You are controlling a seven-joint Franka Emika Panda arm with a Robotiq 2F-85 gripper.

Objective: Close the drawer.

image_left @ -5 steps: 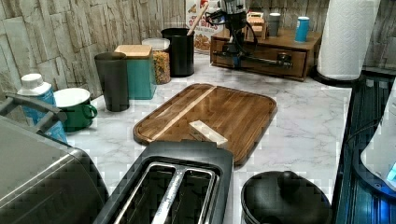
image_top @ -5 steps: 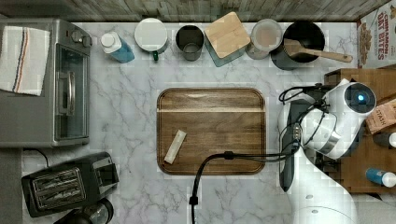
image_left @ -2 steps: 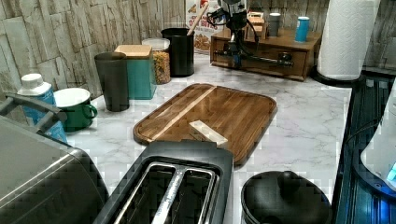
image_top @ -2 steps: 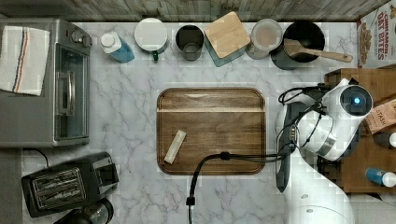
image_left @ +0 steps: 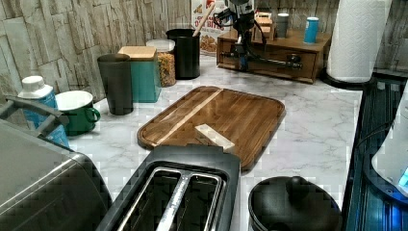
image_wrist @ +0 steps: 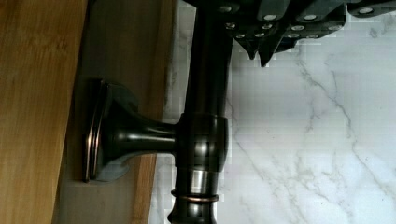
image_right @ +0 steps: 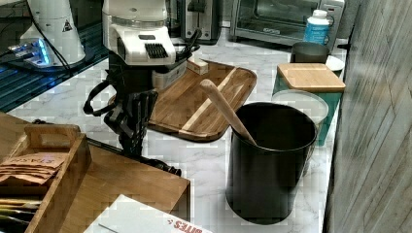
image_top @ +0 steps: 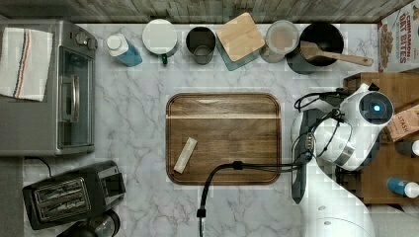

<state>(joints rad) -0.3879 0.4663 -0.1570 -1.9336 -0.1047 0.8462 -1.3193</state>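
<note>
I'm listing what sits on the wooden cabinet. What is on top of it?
On the cabinet: a blue bottle, a grey cup, and a wooden organiser holding tea packets. A cereal box stands at its back corner. The arm covers part of the top.

- A white marble counter with grey veins (image_top: 133,123) carries everything.
- A dark wooden serving tray with rounded corners (image_top: 225,118) lies at its middle.
- Along the top view's upper edge stand a blue bottle with a white cap (image_top: 122,48), a green mug (image_top: 160,37), a dark grey cup (image_top: 200,44), a teal canister with a wooden lid (image_top: 239,37), a glass jar (image_top: 280,39) and a black utensil pot (image_top: 321,42).
- A steel toaster oven (image_top: 54,89) and a black two-slot toaster (image_top: 71,195) sit at the top view's left.
- A wooden cabinet (image_left: 274,53) stands at the top view's right.
- A white paper towel roll (image_left: 358,38) stands beside it.
</note>
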